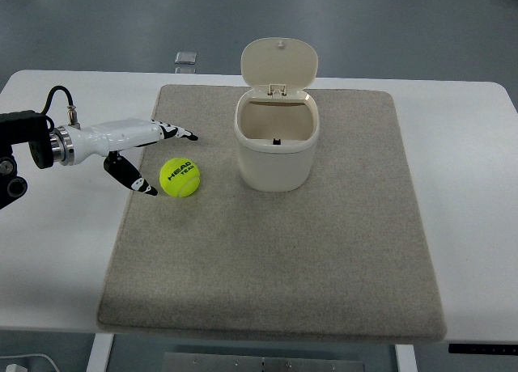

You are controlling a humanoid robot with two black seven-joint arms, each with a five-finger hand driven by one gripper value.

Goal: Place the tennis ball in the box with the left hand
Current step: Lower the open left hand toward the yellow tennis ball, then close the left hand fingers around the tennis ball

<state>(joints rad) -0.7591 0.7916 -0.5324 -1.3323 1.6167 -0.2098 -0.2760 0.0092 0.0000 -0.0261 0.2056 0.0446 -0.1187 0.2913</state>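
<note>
On grey mat [324, 259], left robot hand [133, 150] released, fingers spread, just beside tennis ball [180, 178], box [276, 145] w/ lid up.

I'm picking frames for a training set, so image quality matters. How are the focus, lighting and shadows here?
Top view: focus is sharp, with the print on the tennis ball readable; lighting is soft and even, with no glare on the white bin or table; only faint shadows lie under the ball and the left hand; the inside of the bin is dimmer.
</note>
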